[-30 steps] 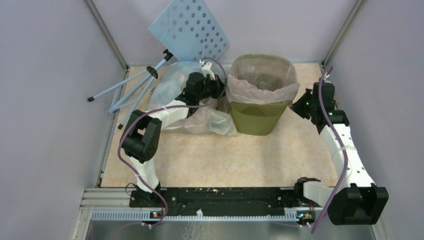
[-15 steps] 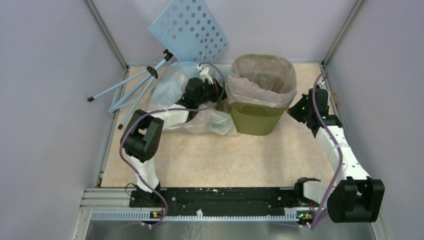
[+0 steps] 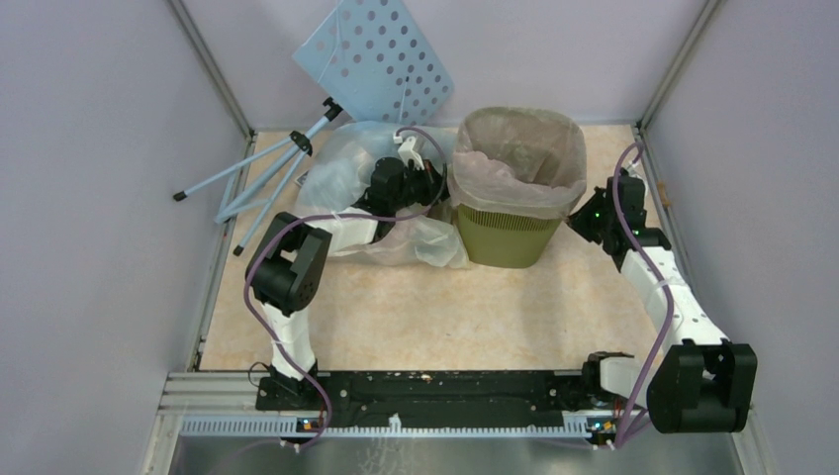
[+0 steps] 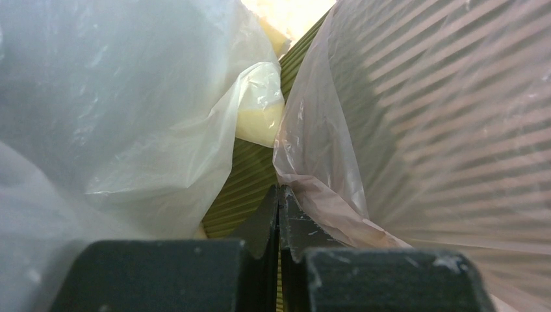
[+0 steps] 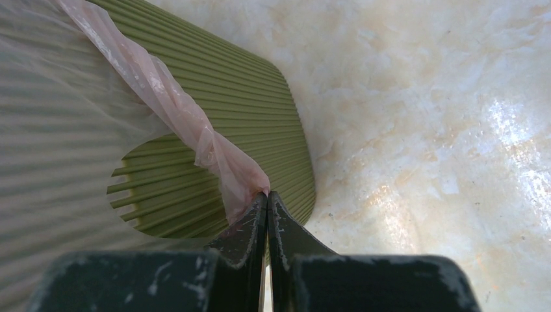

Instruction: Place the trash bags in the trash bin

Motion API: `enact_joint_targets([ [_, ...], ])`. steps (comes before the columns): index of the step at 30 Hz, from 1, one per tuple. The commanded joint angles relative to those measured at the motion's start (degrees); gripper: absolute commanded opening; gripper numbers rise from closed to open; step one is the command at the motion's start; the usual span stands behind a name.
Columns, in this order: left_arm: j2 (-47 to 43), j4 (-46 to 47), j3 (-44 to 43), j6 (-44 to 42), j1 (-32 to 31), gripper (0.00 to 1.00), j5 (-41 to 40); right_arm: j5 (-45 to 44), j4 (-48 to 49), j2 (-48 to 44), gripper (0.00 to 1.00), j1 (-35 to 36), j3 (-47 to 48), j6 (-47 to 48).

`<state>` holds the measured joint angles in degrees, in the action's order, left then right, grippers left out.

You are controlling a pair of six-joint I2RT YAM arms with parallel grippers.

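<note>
The olive-green trash bin [image 3: 507, 234] stands at the back middle of the table. A pale pink-beige trash bag [image 3: 514, 148] lines it and is folded out over the rim. My left gripper [image 3: 436, 184] is at the bin's left side; in the left wrist view it [image 4: 279, 188] is shut with the pink bag's hem [image 4: 312, 195] at its tips, against the ribbed bin wall [image 4: 247, 188]. My right gripper [image 3: 586, 213] is at the bin's right side; in the right wrist view it [image 5: 267, 194] is shut on the pink hem [image 5: 221, 156] beside the bin wall [image 5: 240, 97]. Clear-whitish bags [image 3: 341, 173] lie left of the bin.
A blue perforated board [image 3: 376, 54] leans on the back wall, with a pale blue tripod [image 3: 267, 168] at the back left. A whitish bag [image 4: 130, 97] and a yellowish one [image 4: 260, 120] crowd my left gripper. Grey walls close in both sides.
My right arm has moved down at the bin's right side. The left gripper shifted a little along the left side. The pink bag's hem sits lower over the bin wall.
</note>
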<state>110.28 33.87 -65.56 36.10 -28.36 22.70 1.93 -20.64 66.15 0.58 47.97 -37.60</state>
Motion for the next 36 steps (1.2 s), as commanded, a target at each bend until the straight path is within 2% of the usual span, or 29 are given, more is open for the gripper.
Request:
enact_joint_targets([
  [1,2.0,-0.6,-2.3,-3.4,-0.3,0.0,-1.8,1.1,2.4,0.0,0.0,-0.4,-0.5,0.6],
  [6,2.6,-1.8,-3.6,-4.9,-0.3,0.0,-2.7,-0.8,1.6,-0.3,0.02,-0.4,0.1,1.1],
  [8,2.3,-2.2,-3.9,-5.7,-0.3,0.0,-3.4,-1.1,1.7,-0.7,0.1,-0.4,0.3,2.2],
  [11,1.3,-3.7,-4.1,-7.4,-0.2,0.0,-4.6,-5.6,0.0,-2.7,0.27,-0.4,1.7,3.0],
  [12,0.6,-4.3,-3.7,-7.8,-0.1,0.08,-6.2,-7.9,-0.9,-3.5,0.32,-0.4,2.6,3.2],
  [17,-6.5,-5.5,-0.5,-8.9,0.1,0.39,-9.4,-16.4,-6.6,-6.8,0.45,-0.4,9.8,6.5],
  [20,-11.4,-11.2,0.1,-8.6,0.1,0.51,-12.3,-17.8,-9.2,-8.7,0.51,-0.4,13.8,9.1],
  [23,-16.8,-17.0,1.0,-7.4,0.2,0.59,-15.8,-18.2,-10.2,-11.2,0.56,-0.4,15.8,12.5],
  [27,-24.5,-23.4,4.0,-5.1,0.1,0.66,-18.9,-6.9,-7.7,-14.1,0.55,-0.3,18.1,20.7],
  [31,-31.6,-22.5,9.7,-3.0,0.2,0.79,-12.6,3.8,-11.5,-10.5,0.44,-0.4,27.0,24.2],
  [33,-34.3,-23.0,11.6,-0.8,0.1,0.8,-10.0,8.2,-13.9,-8.0,0.39,-0.4,31.5,25.6],
  [36,-36.7,-19.2,14.5,2.7,-0.3,0.78,-4.0,9.4,-16.2,-4.8,0.31,2.9,36.0,28.1],
])
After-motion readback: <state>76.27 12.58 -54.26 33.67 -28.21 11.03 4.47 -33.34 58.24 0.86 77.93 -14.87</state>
